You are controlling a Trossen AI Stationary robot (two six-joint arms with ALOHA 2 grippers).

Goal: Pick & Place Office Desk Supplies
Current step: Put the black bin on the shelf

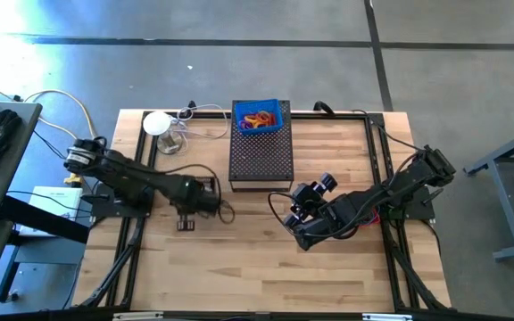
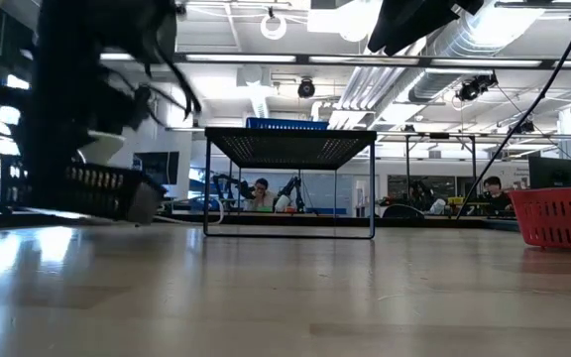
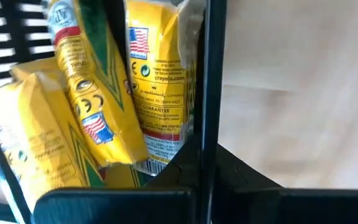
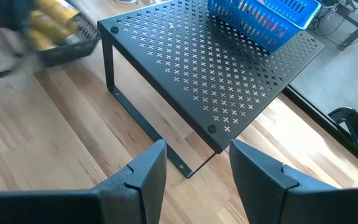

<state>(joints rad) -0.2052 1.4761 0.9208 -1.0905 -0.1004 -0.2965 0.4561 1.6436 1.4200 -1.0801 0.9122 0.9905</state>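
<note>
The left gripper (image 1: 205, 191) is clamped on the rim of a black mesh tray (image 3: 204, 112) of yellow crayon packs (image 3: 104, 93); lift level — packs could spill; the right gripper (image 4: 194, 163) waits half-open, holding nothing, near the perforated stand (image 1: 261, 153).

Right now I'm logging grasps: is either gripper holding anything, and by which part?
The left gripper is shut on the black basket of yellow crayon packs, gripping its wall. The right gripper is open and holds nothing.

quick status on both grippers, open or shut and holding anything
Left gripper: shut on the rim of the black basket that holds yellow crayon packs.
Right gripper: open, holding nothing, facing the perforated black shelf.
</note>
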